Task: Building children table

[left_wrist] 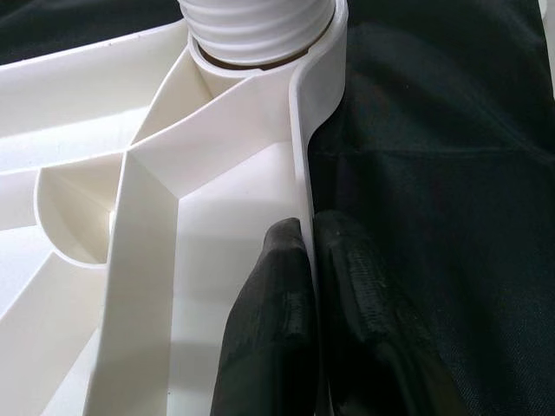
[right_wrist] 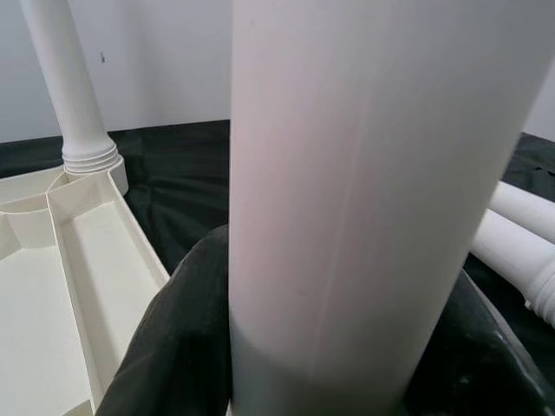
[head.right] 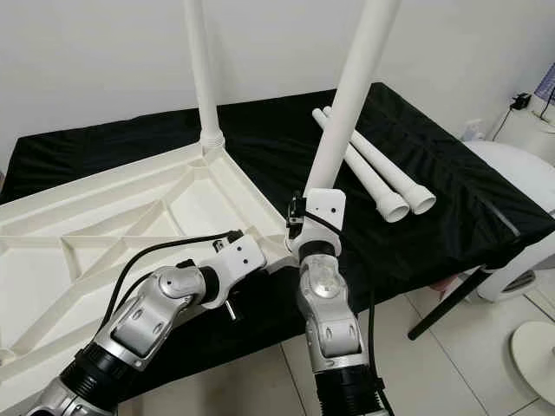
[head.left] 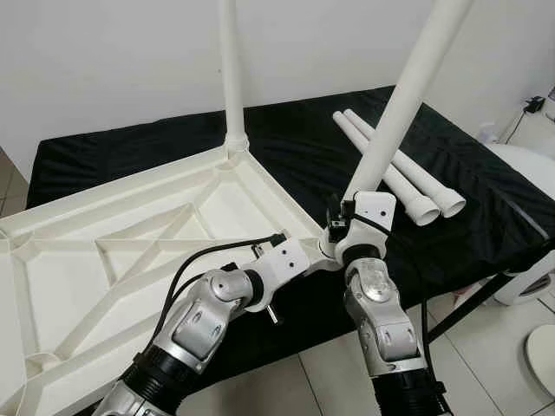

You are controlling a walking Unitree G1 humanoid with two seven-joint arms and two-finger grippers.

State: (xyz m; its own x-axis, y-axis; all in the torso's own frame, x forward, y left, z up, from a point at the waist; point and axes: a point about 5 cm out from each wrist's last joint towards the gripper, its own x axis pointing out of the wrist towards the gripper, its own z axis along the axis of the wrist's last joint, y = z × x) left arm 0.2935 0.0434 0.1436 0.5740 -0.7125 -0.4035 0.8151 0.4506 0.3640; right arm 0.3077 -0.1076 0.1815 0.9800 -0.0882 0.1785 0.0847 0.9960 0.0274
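Tilted leg [head.left: 408, 95] ran out of frame above; its foot was hidden behind right gripper [right_wrist: 321, 364], clamped around it. Left gripper [left_wrist: 308, 286] pinched tabletop rim [left_wrist: 299, 165].

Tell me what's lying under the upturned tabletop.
A black cloth lies under the upturned tabletop, spreading past its edges below two loose legs. What the cloth rests on is covered.

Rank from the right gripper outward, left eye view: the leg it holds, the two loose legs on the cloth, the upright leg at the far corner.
1. Held leg, inside the right gripper.
2. Loose legs, lying on its right.
3. Upright leg, far corner of the tabletop, to its left.
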